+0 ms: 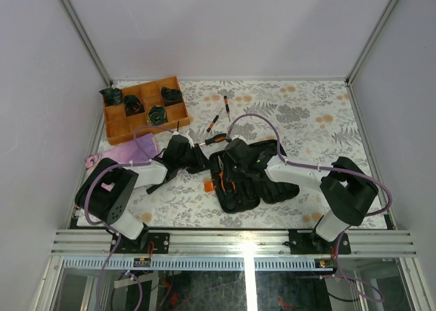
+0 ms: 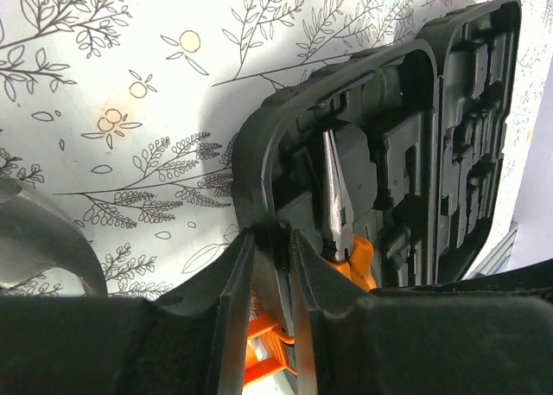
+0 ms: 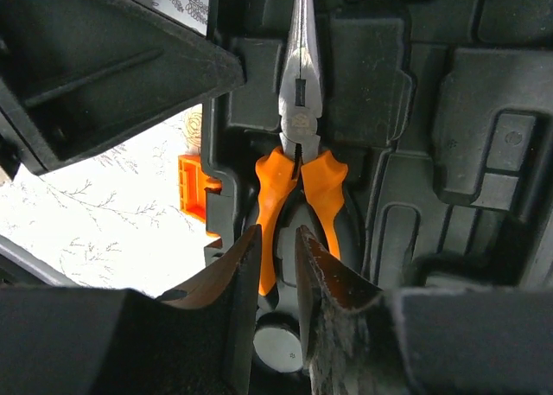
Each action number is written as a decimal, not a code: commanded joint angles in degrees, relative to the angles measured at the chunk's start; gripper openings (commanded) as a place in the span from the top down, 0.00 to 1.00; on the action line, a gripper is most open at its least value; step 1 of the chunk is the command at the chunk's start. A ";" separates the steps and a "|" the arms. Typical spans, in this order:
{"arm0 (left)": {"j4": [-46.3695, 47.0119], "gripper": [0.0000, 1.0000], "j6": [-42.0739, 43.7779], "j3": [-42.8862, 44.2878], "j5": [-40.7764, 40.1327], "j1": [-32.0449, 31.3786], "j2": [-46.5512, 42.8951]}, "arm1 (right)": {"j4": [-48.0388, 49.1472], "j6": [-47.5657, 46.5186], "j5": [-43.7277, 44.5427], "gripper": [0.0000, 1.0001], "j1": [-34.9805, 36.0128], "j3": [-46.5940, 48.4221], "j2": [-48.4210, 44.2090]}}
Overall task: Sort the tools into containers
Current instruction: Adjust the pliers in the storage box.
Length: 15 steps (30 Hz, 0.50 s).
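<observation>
So far: pliers (image 3: 298, 166) sit in a moulded slot of the open tool case (image 1: 248, 178).
Left gripper (image 2: 270, 265): pinching the case's rim.
Right gripper (image 3: 278, 265): fingers narrowly parted around one pliers handle, contact unclear.
Left to do: two small drivers (image 1: 219, 115) at the case's 12 o'clock, a screwdriver (image 1: 216, 139) nearer.

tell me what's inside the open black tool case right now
Orange-handled pliers lie in a moulded slot of the tool case. Other visible slots look empty; the arms cover part of the case.
</observation>
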 commanded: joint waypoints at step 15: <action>1.15 0.84 -0.69 -4.31 0.35 -1.60 -3.39 | 2.25 1.04 -1.79 0.73 -0.80 3.72 4.23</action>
